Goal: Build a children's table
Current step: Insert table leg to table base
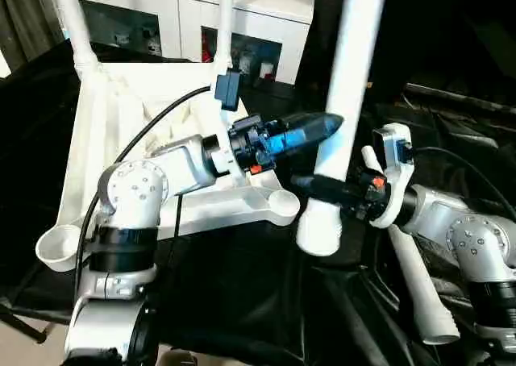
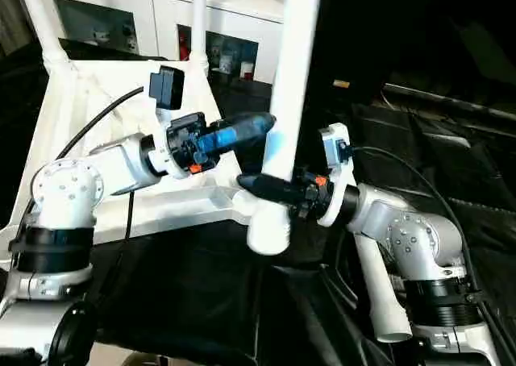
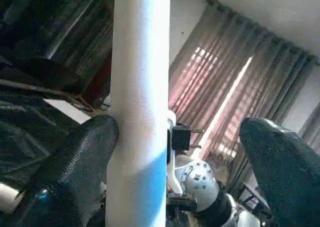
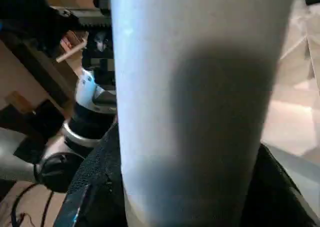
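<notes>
Third leg (image 1: 347, 100) held upright beside the tabletop's near corner socket (image 1: 284, 205).

Clamped low down by the right gripper (image 2: 270, 186); left gripper (image 3: 175, 157) spread wide, one finger (image 3: 75, 172) touching. Likely light, stiff, slippery plastic; best gripped low. Counted: two legs seated at far corners, one lying spare (image 1: 415, 281), one tabletop (image 1: 121, 108).

Daylight comes through the curtains (image 3: 225, 102), glowing pink-white at about two o'clock in the left wrist view. The white leg (image 3: 140, 107) is brightly lit, with a blue tint low on its side. In the right wrist view the leg fills the frame, soft and out of focus, with a broad grey shadow across it (edges blurred too). The head views are contrasty: the black cloth (image 1: 242, 301) swallows detail, and the white tabletop (image 1: 121, 108) nearly blows out.
</notes>
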